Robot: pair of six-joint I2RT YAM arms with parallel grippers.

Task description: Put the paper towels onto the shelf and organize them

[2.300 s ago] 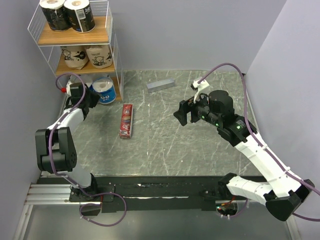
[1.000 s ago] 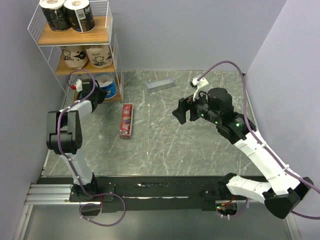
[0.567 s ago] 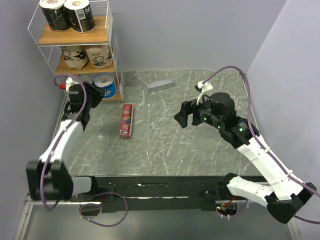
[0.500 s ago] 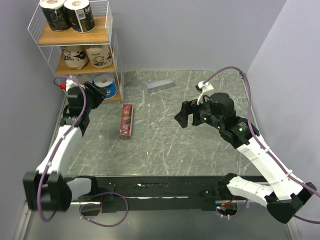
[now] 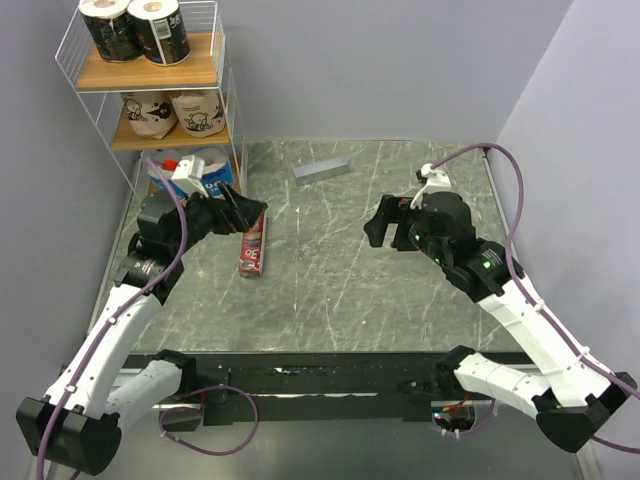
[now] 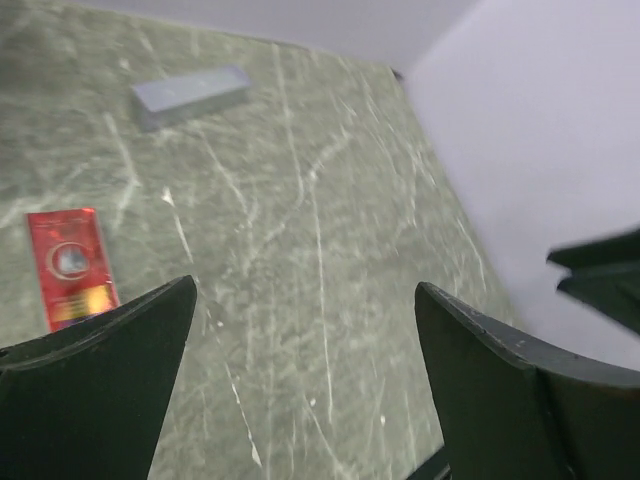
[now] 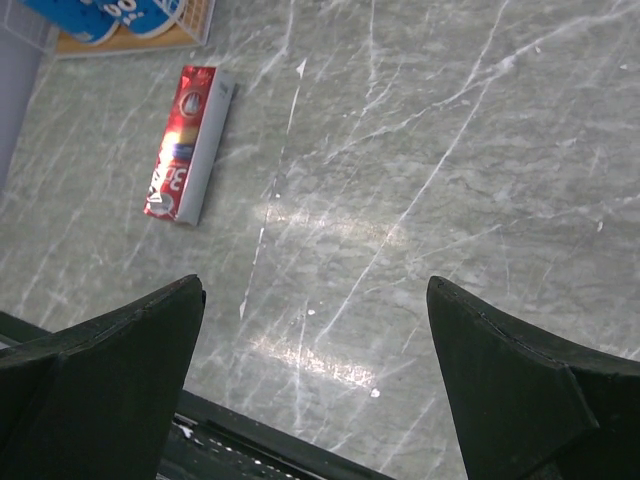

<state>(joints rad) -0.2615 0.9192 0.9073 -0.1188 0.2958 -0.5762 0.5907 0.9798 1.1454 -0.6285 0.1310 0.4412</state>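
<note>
Overhead view. Shelf (image 5: pixel 200 72) stood at the far left corner of the table (image 5: pixel 330 290). All six paper towels were on it:
- top board: two black rolls (image 5: pixel 108 28), side by side, touching.
- middle board: two tan rolls (image 5: pixel 148 112) with dark print, side by side.
- bottom board: two blue-and-white rolls (image 5: pixel 215 172), partly hidden behind the left arm. The right wrist view caught only their lower edges (image 7: pixel 90 15).

Left gripper (image 5: pixel 245 212) hung just in front of the shelf's bottom board, off its right front post and over the far end of the red box (image 5: pixel 253 243). Its jaws were spread wide with nothing between them. The left wrist view (image 6: pixel 310 400) showed only bare table between the fingers.

Right gripper (image 5: pixel 378 225) was well apart from the shelf, to its right, pointing back toward it. Its jaws were also spread wide and held nothing, as the right wrist view confirmed (image 7: pixel 310 380).

Red box lay flat on the table near the shelf's right front post, long axis running toward the arm bases. Grey bar (image 5: pixel 321 169) lay on the table to the right of the shelf, about level with the bottom board and apart from the box.
</note>
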